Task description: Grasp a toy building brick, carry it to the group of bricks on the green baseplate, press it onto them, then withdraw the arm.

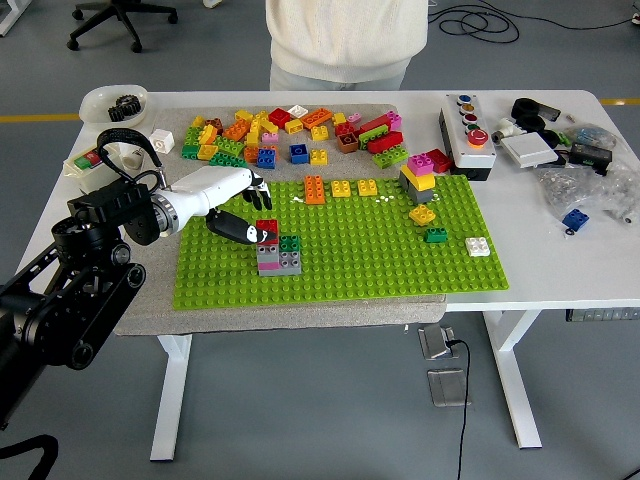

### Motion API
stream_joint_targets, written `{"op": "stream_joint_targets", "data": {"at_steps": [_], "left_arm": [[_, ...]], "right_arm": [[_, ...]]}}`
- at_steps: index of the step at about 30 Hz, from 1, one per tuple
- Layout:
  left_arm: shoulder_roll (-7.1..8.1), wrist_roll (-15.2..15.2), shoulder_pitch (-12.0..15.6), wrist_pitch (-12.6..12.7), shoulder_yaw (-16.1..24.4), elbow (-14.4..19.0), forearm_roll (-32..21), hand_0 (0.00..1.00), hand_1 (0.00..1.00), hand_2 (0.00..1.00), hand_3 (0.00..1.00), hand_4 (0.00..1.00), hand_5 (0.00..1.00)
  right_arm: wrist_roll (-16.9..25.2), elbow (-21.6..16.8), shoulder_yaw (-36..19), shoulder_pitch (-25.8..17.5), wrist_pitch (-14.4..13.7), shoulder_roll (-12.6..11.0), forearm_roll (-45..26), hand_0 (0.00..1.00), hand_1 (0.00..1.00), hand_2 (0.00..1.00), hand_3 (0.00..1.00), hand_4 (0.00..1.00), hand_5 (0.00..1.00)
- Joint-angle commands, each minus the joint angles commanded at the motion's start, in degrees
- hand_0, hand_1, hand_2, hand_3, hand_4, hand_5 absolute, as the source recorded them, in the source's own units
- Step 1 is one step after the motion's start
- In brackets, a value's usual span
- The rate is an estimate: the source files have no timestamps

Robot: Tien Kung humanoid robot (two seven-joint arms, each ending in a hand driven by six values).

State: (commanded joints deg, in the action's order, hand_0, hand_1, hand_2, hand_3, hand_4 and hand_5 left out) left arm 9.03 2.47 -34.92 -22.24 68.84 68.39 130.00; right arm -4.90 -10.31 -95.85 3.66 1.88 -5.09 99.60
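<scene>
On the green baseplate (pixel 380 260) stands a small group of bricks: a grey brick (pixel 279 263) with a pink edge, a red brick (pixel 267 228) on top of it and a dark green brick (pixel 289 243) beside the red one. My left hand (pixel 258 212) hovers just left of and above this group. Its fingers (pixel 259 188) are spread and lifted, while the black thumb tip lies across the red brick's near side. Nothing is held in the hand. The right arm does not appear.
Loose bricks (pixel 290 132) lie piled behind the baseplate. On the plate stand orange (pixel 314 188) and yellow (pixel 354 187) bricks, a pink-yellow-grey stack (pixel 419 180) and a white brick (pixel 478 246). A button box (pixel 465 135) sits right, a bowl (pixel 113 103) left. A person (pixel 345 40) stands opposite.
</scene>
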Motion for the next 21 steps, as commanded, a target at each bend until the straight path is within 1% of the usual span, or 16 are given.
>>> {"op": "stream_joint_targets", "data": {"at_steps": [1,2,6,7,8,9,13,14,18,19,20,21], "left_arm": [[0.01,0.0,0.1,0.0,0.2,0.3,0.0,0.774,0.690,0.670,0.642,0.926,0.522],[0.02,-0.1,0.2,0.1,0.6,1.1,0.0,0.839,0.740,0.705,0.741,0.998,0.679],[0.14,-0.3,0.8,0.1,1.6,3.4,0.0,0.839,0.740,0.705,0.741,0.998,0.679],[0.15,-0.3,0.8,0.2,1.7,3.5,0.0,0.839,0.740,0.705,0.741,0.998,0.679],[0.40,-0.1,1.4,0.3,1.6,4.3,0.0,0.915,0.842,0.757,0.755,0.998,0.730],[0.51,0.1,1.7,0.6,1.5,4.6,0.0,0.915,0.842,0.757,0.755,0.998,0.730],[1.06,2.0,3.6,3.0,1.3,5.7,0.0,0.915,0.842,0.757,0.755,0.998,0.730],[1.30,2.5,4.2,3.8,1.2,6.0,0.0,0.998,0.998,0.921,0.692,0.998,0.753],[2.13,4.5,6.3,6.7,0.7,6.7,0.0,0.998,0.998,0.921,0.692,0.998,0.753],[2.19,4.7,6.5,7.0,0.7,6.7,0.0,0.998,0.998,0.921,0.692,0.998,0.753],[2.28,5.1,6.9,7.5,0.6,6.8,0.0,0.998,0.998,0.973,0.679,0.998,0.796],[2.35,5.4,7.3,8.0,0.5,6.8,0.0,0.998,0.998,0.973,0.679,0.998,0.796]], "right_arm": [[0.0,0.0,0.0,0.0,0.0,0.0,0.0,0.744,0.637,0.681,0.623,0.849,0.564],[0.0,0.0,-0.1,0.0,0.0,0.0,0.1,0.744,0.637,0.679,0.623,0.849,0.563],[0.0,0.0,-0.1,0.0,0.0,0.0,0.1,0.744,0.637,0.679,0.623,0.849,0.563],[0.0,0.0,-0.1,0.0,0.0,0.0,0.1,0.744,0.637,0.679,0.623,0.849,0.563],[0.0,0.0,-0.1,0.0,0.0,0.0,0.1,0.744,0.637,0.680,0.623,0.849,0.564],[0.0,0.0,-0.1,0.0,0.0,0.0,0.0,0.744,0.637,0.680,0.623,0.849,0.564],[0.1,0.0,-0.2,0.0,-0.1,0.0,-0.1,0.744,0.637,0.680,0.623,0.849,0.564],[0.0,0.0,-0.2,0.0,-0.1,0.0,-0.1,0.744,0.637,0.681,0.624,0.849,0.564],[0.0,0.0,-0.4,0.1,0.0,-0.1,0.0,0.744,0.637,0.681,0.624,0.849,0.564],[0.0,0.0,-0.4,0.1,0.0,-0.1,0.0,0.744,0.637,0.681,0.624,0.849,0.564],[0.0,0.0,-0.4,0.1,0.0,-0.1,0.0,0.744,0.637,0.680,0.624,0.849,0.564],[0.1,0.0,-0.4,0.1,0.0,-0.1,0.0,0.744,0.637,0.680,0.624,0.849,0.564]]}}
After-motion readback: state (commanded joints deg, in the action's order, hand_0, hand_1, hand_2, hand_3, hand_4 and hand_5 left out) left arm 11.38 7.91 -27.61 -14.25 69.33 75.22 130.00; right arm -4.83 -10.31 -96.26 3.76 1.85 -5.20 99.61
